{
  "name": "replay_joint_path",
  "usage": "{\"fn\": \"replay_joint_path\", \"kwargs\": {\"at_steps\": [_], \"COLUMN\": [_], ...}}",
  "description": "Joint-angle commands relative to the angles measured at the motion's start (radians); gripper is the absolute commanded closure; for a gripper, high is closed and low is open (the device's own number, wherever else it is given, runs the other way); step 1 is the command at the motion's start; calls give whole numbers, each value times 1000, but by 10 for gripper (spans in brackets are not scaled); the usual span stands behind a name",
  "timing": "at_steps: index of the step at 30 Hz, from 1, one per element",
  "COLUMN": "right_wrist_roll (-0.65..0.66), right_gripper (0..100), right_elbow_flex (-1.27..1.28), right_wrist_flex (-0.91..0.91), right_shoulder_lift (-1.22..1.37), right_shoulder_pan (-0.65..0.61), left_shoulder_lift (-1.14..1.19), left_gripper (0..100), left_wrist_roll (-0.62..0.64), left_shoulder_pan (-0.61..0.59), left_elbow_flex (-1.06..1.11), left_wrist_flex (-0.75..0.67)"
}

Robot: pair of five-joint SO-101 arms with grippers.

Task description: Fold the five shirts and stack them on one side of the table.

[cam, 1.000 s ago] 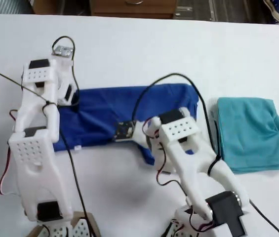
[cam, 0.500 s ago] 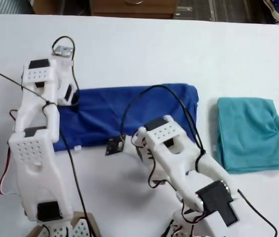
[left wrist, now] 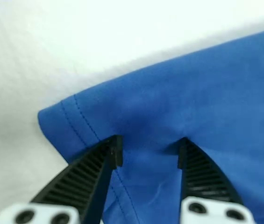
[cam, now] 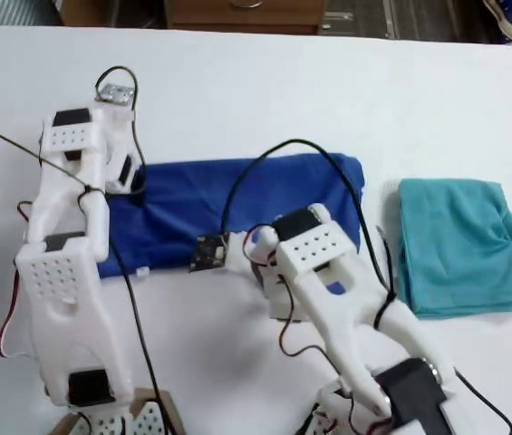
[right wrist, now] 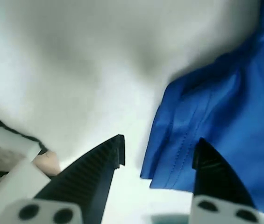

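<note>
A blue shirt, folded into a long band, lies across the middle of the table. My left gripper stands open on its left end, both fingertips pressed on the cloth beside a hemmed corner. In the high view that gripper sits at the band's left edge. My right gripper is open at the shirt's near edge, with a hemmed flap between its fingers. A folded teal shirt lies at the right.
The right arm covers the blue shirt's near right corner. Black cables loop over the cloth. White table stretches behind the shirts. A dresser and a person's shoe show beyond the far edge.
The right arm pulled back to the near left, then came forward again to the shirt's near edge. The left arm and both shirts stayed put.
</note>
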Motion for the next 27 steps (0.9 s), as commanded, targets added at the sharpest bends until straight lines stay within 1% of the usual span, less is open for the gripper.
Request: {"fn": "replay_joint_path", "kwargs": {"at_steps": [1, 7, 15, 23, 25, 27], "right_wrist_roll": [-2, -2, -2, -17, -69, -92], "right_gripper": [754, 754, 754, 755, 793, 872], "right_elbow_flex": [-34, -35, -21, 150, 149, 149], "right_wrist_flex": [-79, -128, -139, -283, -289, -311], "right_shoulder_lift": [71, 209, 228, 225, 222, 219], "right_shoulder_pan": [31, 59, 53, 54, 54, 54], "left_shoulder_lift": [8, 8, 8, 8, 8, 8], "left_gripper": [789, 789, 789, 789, 789, 789], "left_wrist_roll": [2, 2, 2, 2, 2, 2], "left_shoulder_pan": [12, 12, 12, 12, 12, 12], "left_elbow_flex": [-18, -18, -18, -18, -18, -18], "left_wrist_flex": [-40, -40, -40, -40, -40, -40]}}
